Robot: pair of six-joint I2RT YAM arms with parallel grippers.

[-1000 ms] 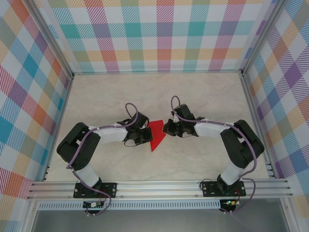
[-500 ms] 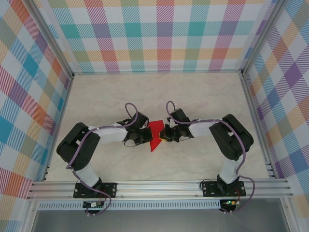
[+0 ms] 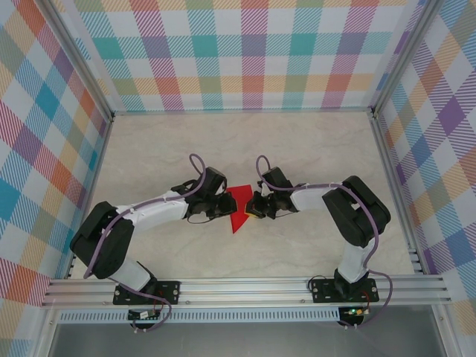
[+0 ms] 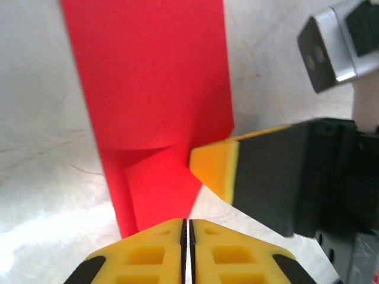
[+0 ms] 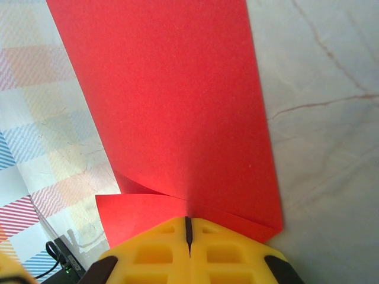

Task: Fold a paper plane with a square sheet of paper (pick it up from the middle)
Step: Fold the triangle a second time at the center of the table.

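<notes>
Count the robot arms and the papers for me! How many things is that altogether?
Arms: 2, the left arm and the right arm
Red paper: 1
Total: 3

paper (image 3: 239, 209) between left hand (image 3: 224, 208) and right hand (image 3: 255, 209), mid-table (image 3: 312, 149)

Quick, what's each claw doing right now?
Left gripper: slightly open and opening, raised above the red paper.
Right gripper: shut on the red paper.
</notes>
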